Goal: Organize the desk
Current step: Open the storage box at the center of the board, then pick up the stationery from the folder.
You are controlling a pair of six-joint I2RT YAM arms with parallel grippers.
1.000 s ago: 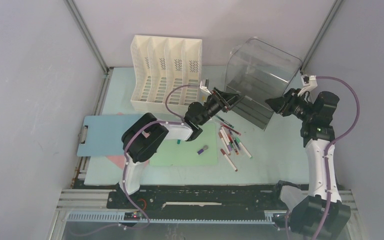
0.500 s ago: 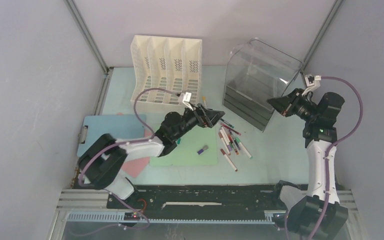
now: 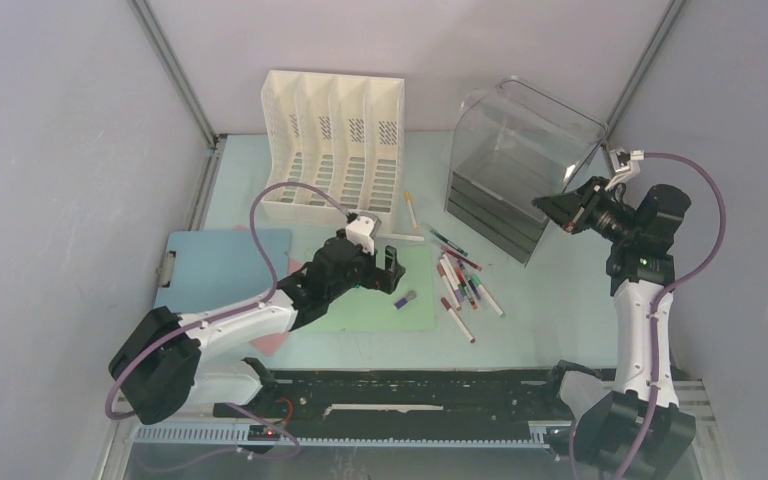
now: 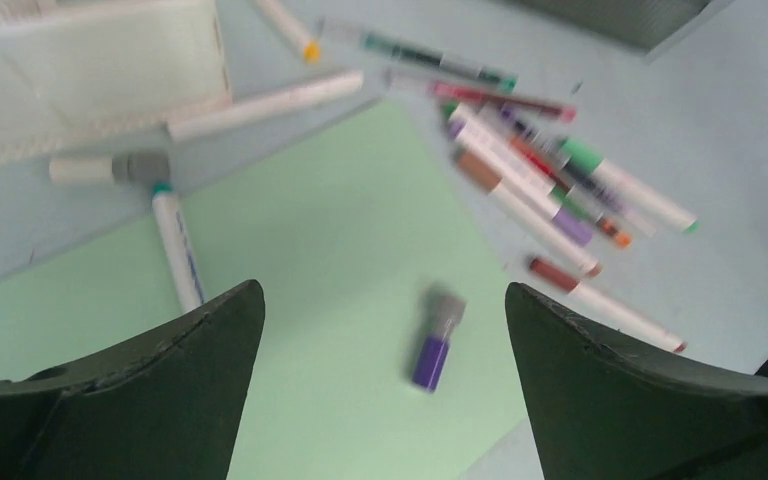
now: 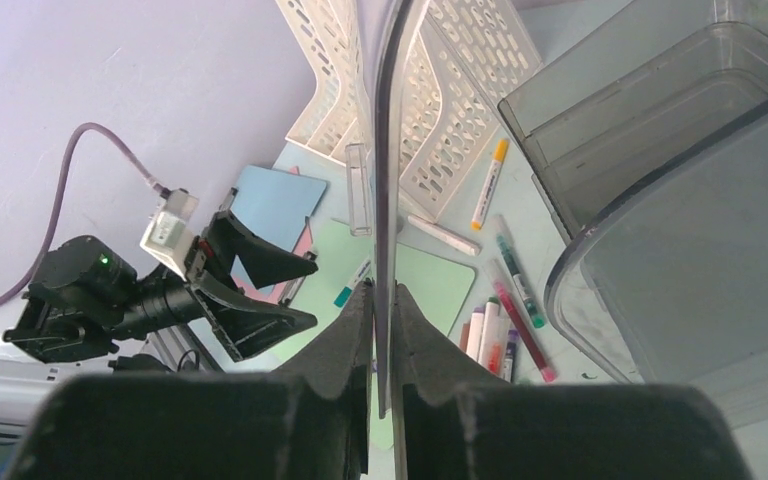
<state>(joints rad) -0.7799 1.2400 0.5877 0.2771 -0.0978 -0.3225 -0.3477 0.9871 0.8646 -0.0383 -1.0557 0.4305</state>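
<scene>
Two pincers: left pincer (image 4: 382, 292) gapes wide, purple cap (image 4: 436, 340) just ahead between its jaws, lengthwise across their closing line; right pincer (image 5: 381, 296) pinches the clear flap (image 5: 384, 150); table (image 3: 540, 310) underneath all, cluttered.

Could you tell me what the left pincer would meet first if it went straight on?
The open left pincer would likely meet the green sheet first, beside the small purple cap; depth unclear.

We see the markers (image 4: 520, 170) blurred in the left wrist view, and its edge cuts off the white file rack (image 4: 90, 60). The right wrist view crops the clear drawer box (image 5: 680, 220).
</scene>
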